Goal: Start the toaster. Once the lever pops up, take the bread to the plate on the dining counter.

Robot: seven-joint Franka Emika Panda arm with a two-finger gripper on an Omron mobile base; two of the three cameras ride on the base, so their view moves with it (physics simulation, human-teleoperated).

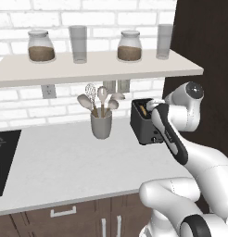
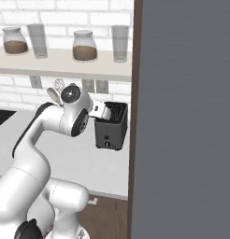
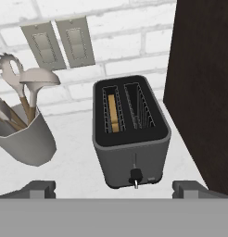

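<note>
White speckled table (image 1: 65, 162) is running under a white brick wall, with a shelf (image 1: 88, 67) of jars and glasses overhead and a dark tall cabinet (image 3: 204, 92) closing off the right side. I'm looking at the toaster (image 3: 130, 132) sitting by that cabinet, just right of the grey utensil cup (image 3: 25, 139). Its long axis is running from the wall toward me, lever face pointing my way, lever sitting low. Bread (image 3: 113, 113) is standing in the left slot. My end effector (image 3: 116, 189) is hovering spread wide, just in front of and above the toaster, touching nothing.
</note>
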